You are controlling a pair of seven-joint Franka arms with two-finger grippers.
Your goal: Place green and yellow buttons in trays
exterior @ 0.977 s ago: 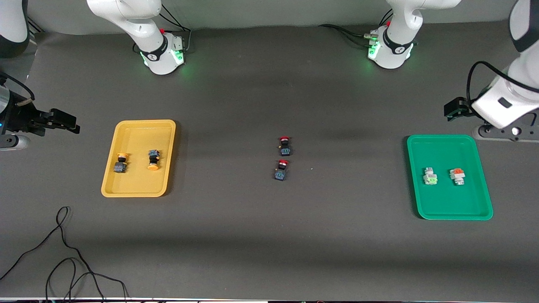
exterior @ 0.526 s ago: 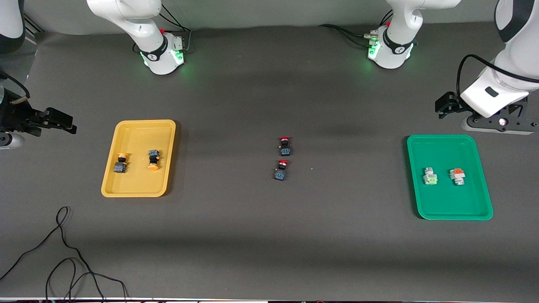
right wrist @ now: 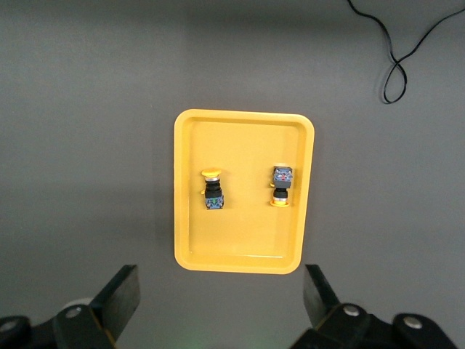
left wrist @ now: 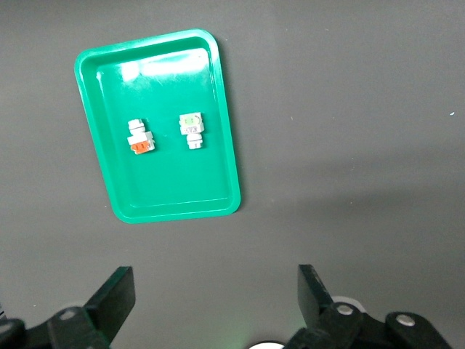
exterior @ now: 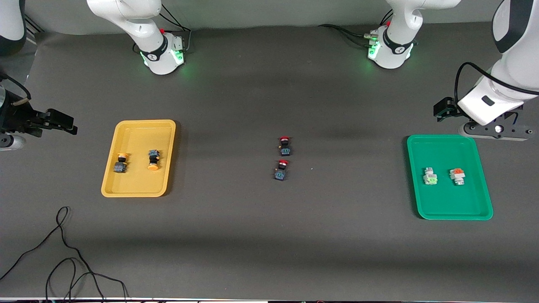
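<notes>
A shallow yellow plastic tray (exterior: 139, 158) with rounded corners lies on the dark grey table (exterior: 269, 235), toward the right arm's end. In it lie two dark-bodied switches with round orange-yellow caps (exterior: 121, 163) (exterior: 153, 160), side by side and a little apart. Taking that tray as the mark, a matching green plastic tray (exterior: 449, 176) sits well away from it toward the left arm's end. It holds a whitish-grey switch with a green face (exterior: 430, 176) and, just beside it, a whitish-grey switch with an orange top (exterior: 457, 175).

Between the two trays, out on the bare table, two dark-bodied switches with red caps (exterior: 285, 145) (exterior: 281, 169) lie close together, one nearer the front camera than the other.

The right gripper (right wrist: 221, 298) hangs above the table beside the yellow tray, past its outer edge, fingers spread wide and holding nothing. The left gripper (left wrist: 216, 298) hangs over the table beside the green tray, jaws equally wide and empty.

A thin black cable (exterior: 63, 252) loops on the table, nearer the front camera than the yellow tray.
</notes>
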